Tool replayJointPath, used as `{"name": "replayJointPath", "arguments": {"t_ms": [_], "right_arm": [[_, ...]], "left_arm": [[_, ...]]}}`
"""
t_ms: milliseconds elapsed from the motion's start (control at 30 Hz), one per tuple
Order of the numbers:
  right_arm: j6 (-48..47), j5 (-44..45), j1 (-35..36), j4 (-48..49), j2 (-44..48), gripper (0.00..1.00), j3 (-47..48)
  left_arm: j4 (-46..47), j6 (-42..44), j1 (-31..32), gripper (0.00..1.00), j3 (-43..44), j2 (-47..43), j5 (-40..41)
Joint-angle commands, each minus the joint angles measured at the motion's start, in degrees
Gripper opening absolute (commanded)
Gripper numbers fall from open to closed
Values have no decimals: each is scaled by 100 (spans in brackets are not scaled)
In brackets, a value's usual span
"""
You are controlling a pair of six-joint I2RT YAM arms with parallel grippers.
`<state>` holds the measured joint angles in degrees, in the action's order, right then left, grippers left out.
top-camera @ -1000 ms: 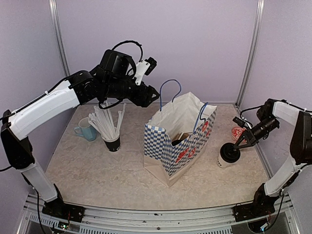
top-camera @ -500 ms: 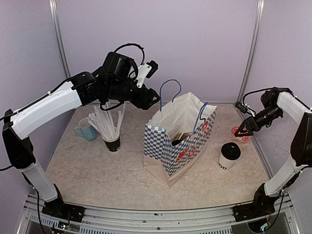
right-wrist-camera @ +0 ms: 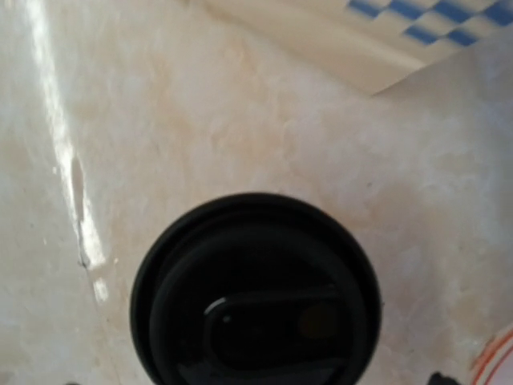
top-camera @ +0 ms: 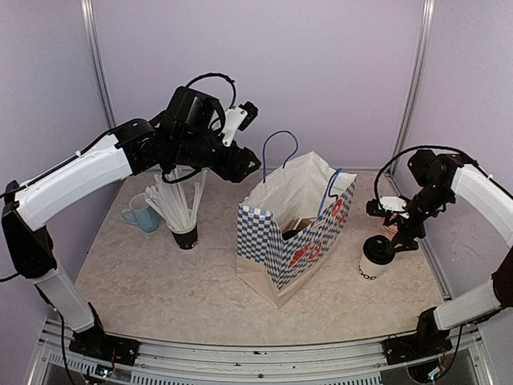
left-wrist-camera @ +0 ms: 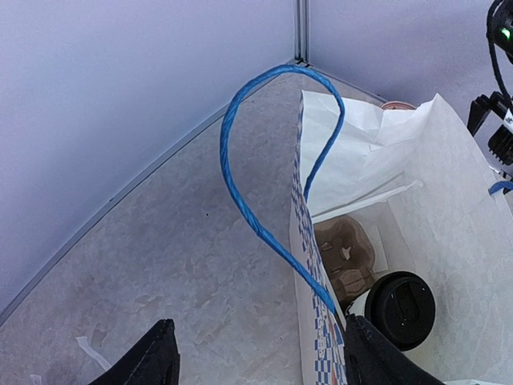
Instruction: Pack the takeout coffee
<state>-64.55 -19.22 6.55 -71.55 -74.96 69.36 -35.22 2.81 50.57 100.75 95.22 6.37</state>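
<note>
Seen from the right wrist, the round black plastic lid was blurred and cut off below. The blue-checked paper bag hid most of the second white paper cup.

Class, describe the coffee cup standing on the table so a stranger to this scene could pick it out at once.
Find the blue-checked paper bag mid-table. Just right of it, on the tabletop, stands a paper cup. It is white with a round black lid, unlike the black cup of straws and the light-blue mug on the bag's left.
</note>
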Motion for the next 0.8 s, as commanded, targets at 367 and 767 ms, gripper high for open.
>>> {"name": "replayJointPath", "arguments": {"t_ms": [367, 767], "right_arm": [[30, 468, 532, 203, -449, 86, -211], [230, 821, 801, 432, -388, 77, -602]], "left_arm": [[-10, -15, 10, 69, -181, -185, 46], [15, -42, 6, 69, -266, -180, 31]]}}
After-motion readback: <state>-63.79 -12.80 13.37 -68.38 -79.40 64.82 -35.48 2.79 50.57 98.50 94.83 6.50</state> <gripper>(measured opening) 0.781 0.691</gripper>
